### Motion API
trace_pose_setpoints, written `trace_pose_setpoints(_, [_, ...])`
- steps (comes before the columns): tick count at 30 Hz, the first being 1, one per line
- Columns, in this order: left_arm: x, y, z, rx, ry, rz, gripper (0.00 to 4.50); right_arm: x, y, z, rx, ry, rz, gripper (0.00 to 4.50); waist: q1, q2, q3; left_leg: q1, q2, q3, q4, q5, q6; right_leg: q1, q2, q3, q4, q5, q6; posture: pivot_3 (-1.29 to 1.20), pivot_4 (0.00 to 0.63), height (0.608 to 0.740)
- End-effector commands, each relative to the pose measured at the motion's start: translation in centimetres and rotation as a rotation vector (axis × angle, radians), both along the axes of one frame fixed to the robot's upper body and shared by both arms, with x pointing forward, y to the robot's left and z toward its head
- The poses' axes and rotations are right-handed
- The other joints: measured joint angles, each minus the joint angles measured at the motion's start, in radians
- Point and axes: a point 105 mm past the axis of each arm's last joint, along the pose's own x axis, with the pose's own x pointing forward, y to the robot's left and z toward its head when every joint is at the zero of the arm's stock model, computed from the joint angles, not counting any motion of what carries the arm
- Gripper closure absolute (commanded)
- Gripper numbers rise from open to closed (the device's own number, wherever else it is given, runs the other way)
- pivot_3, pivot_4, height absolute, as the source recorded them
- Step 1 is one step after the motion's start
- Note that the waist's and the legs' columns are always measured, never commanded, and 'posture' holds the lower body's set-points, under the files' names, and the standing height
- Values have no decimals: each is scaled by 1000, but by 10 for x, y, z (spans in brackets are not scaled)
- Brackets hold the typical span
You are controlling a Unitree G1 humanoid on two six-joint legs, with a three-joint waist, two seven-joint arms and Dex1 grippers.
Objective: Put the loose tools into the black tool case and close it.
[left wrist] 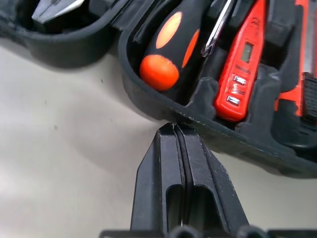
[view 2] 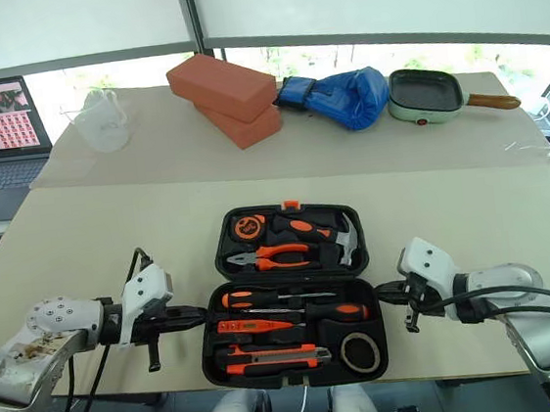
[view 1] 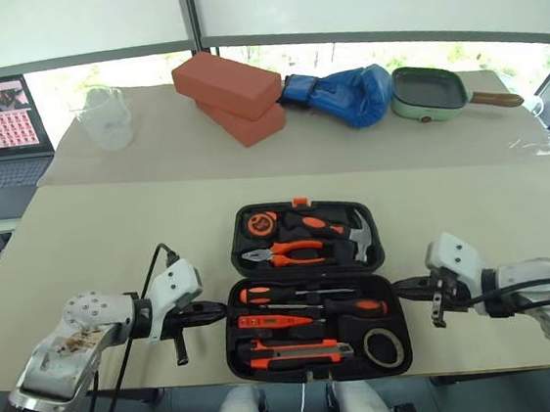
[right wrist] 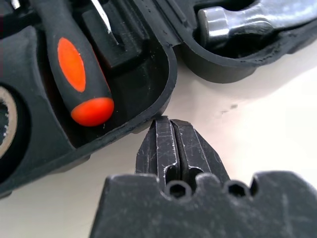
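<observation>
A: Where is the black tool case (view 1: 309,291)?

B: Lying open flat at the near edge of the table (view 1: 112,243), well in front of the red bricks (view 1: 229,95). The screwdrivers, tester, knife and tape roll (view 1: 383,346) all sit in its near half.

A: How will it handle?

B: Stiff moulded plastic, probably fairly heavy with the hammer (view 1: 362,236) inside, and smooth, so likely to slide. I'd push or lift at the side rims of one half to fold it shut.

A: And the arms?

B: The left gripper (view 1: 217,310) sits at the case's left rim, the right gripper (view 1: 402,293) at its right rim. Both point inward, tilted down, fingers clenched together, grasping nothing.
</observation>
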Motion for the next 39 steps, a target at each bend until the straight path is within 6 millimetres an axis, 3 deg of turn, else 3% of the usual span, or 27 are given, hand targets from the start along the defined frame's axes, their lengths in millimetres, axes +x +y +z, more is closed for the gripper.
trace_pose_setpoints(1, [7, 11, 9, 37, -25, 69, 3773, 6, -9, 21, 8, -52, -40, 3922, 0, 0, 0, 0, 0, 0, 0, 0, 0, 0, 0, 0, 0, 0, 0, 0, 150, 738])
trace_pose_setpoints(5, [22, 35, 25, 15, 27, 218, 2069, 16, -26, 34, -2, -64, -104, 2579, -1, 0, 0, 0, 0, 0, 0, 0, 0, 0, 1, 0, 1, 0, 0, 0, 150, 738])
trace_pose_setpoints(8, [48, 43, 45, -74, 78, 367, 1150, 43, -37, 50, 78, -73, -241, 1645, -1, 0, 0, 2, 0, 0, 1, 0, 0, 1, 1, 0, 1, 0, 0, 0, 150, 738])
trace_pose_setpoints(9, [58, 41, 50, -117, 105, 418, 1143, 53, -36, 56, 124, -67, -283, 1332, -1, -1, 0, 2, 0, 0, 1, 1, 0, 1, 1, 0, 1, 0, 0, 0, 150, 738])
trace_pose_setpoints(13, [93, 17, 70, -258, 157, 516, 1143, 86, -24, 63, 244, -12, -388, 1332, 3, -1, 0, 4, -2, -1, 2, 1, 0, 4, 1, 0, 2, 1, 0, 0, 150, 738])
trace_pose_setpoints(16, [106, 2, 76, -308, 195, 528, 1143, 102, -15, 63, 286, 29, -426, 1332, 1, -1, 0, 1, -4, -1, 2, 1, -1, 1, 1, 0, 3, 1, 0, 0, 150, 738])
trace_pose_setpoints(20, [115, -8, 69, -272, 189, 527, 1143, 116, -8, 60, 284, 55, -460, 1332, -8, -1, 0, -2, -4, -1, 0, 2, -3, -3, 1, 0, 5, 1, 0, 0, 150, 738])
trace_pose_setpoints(23, [116, -11, 64, -252, 184, 510, 1143, 117, -7, 51, 246, 72, -460, 1904, -11, -1, 0, -3, -4, -1, 0, 2, -3, -3, 0, 0, 5, 1, 0, 0, 150, 738])
trace_pose_setpoints(25, [116, -13, 60, -251, 194, 503, 1143, 116, -4, 48, 241, 85, -450, 2561, -11, -1, 0, -3, -4, -1, 0, 2, -3, -3, 0, 0, 5, 1, 0, 0, 150, 738])
trace_pose_setpoints(26, [116, -13, 58, -249, 198, 502, 1707, 115, -2, 48, 243, 90, -445, 3025, -11, -1, 0, -3, -4, -2, 0, 2, -3, -3, 0, 0, 5, 1, 0, 0, 150, 738])
trace_pose_setpoints(27, [116, -14, 56, -242, 201, 500, 1847, 115, 0, 47, 243, 92, -441, 3242, -11, -1, 0, -3, -3, -2, 0, 2, -3, -2, 0, -1, 5, 1, 0, 0, 150, 738])
trace_pose_setpoints(28, [117, -15, 54, -239, 202, 498, 2402, 114, 1, 47, 242, 92, -437, 3763, -11, -1, 0, -3, -3, -2, 0, 2, -3, -2, 0, -1, 4, 1, 0, 0, 150, 738])
trace_pose_setpoints(30, [118, -17, 52, -243, 204, 502, 2992, 113, 4, 46, 245, 95, -432, 4301, -12, -1, 0, -3, -4, -2, 0, 2, -3, -2, -1, -1, 4, 1, 0, 0, 150, 738])
trace_pose_setpoints(31, [120, -17, 51, -246, 205, 507, 3379, 113, 5, 46, 246, 96, -428, 4500, -13, -1, 0, -2, -3, -2, 0, 2, -3, -2, 0, -1, 4, 1, 0, 0, 150, 738])
trace_pose_setpoints(34, [124, -17, 49, -242, 189, 511, 4421, 112, 8, 47, 250, 96, -420, 4500, -12, -1, 0, -1, -3, -2, 0, 2, -3, -2, 0, -1, 3, 1, 0, 0, 150, 738])
trace_pose_setpoints(39, [123, -24, 50, -273, 202, 484, 4465, 111, 14, 52, 277, 89, -405, 4500, -12, -1, 0, -1, -4, -2, 0, 2, -3, -1, 0, 0, 4, 1, 0, 0, 150, 738])
